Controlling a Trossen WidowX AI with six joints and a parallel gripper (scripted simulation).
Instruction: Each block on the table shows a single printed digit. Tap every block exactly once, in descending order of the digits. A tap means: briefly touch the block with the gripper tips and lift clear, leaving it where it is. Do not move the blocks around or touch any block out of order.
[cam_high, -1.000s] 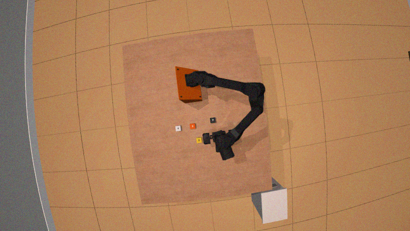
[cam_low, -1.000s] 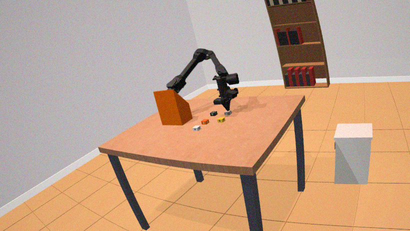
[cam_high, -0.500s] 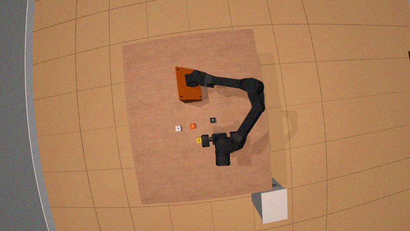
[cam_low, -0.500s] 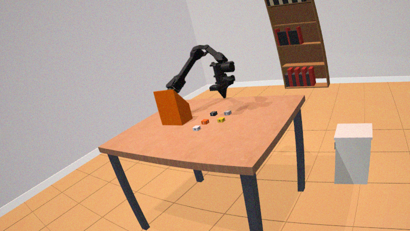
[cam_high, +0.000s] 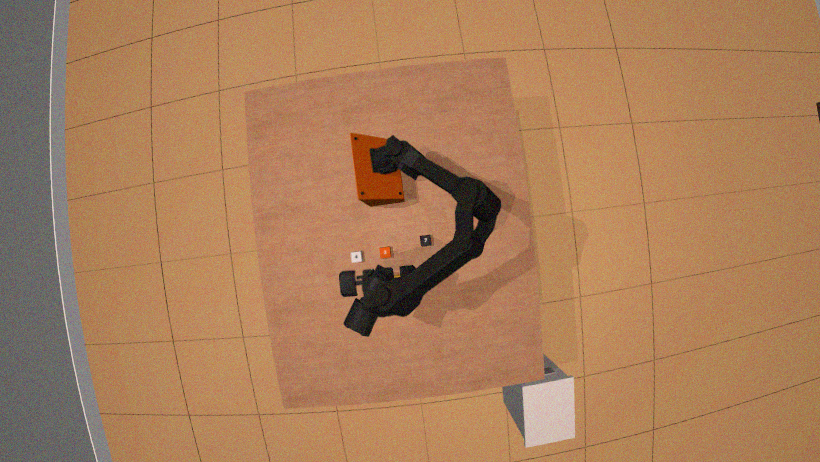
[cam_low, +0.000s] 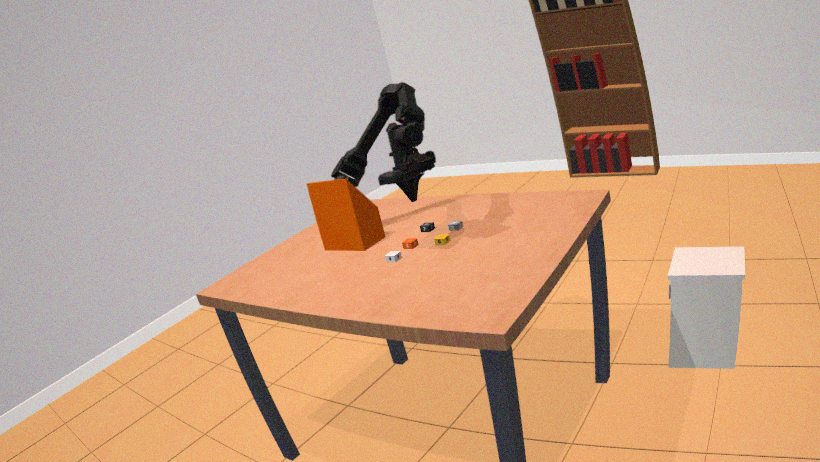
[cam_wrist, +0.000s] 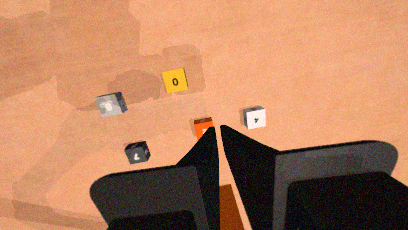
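Observation:
My gripper (cam_low: 413, 199) (cam_wrist: 217, 131) is shut and empty, raised above the blocks; in the wrist view its tips overlap the edge of the orange block (cam_high: 385, 252) (cam_low: 409, 243) (cam_wrist: 202, 128), whose digit is partly hidden there. The white block (cam_high: 356, 257) (cam_low: 393, 256) (cam_wrist: 255, 118) shows 4. The black block (cam_high: 425, 240) (cam_low: 426, 227) (cam_wrist: 137, 152) shows 7. The yellow block (cam_low: 441, 239) (cam_wrist: 175, 81) shows 0 and is mostly under the arm in the top view. The grey block (cam_low: 455, 225) (cam_wrist: 111, 105) has a washed-out digit I cannot read; the arm hides it in the top view.
The blocks stand apart on the wooden table (cam_high: 321, 367) (cam_low: 344, 292). A tall orange box (cam_high: 380, 186) (cam_low: 344, 220) with a sloped side stands beside them, under the arm's base. A white cabinet (cam_high: 549, 411) (cam_low: 704, 321) stands on the floor by the table.

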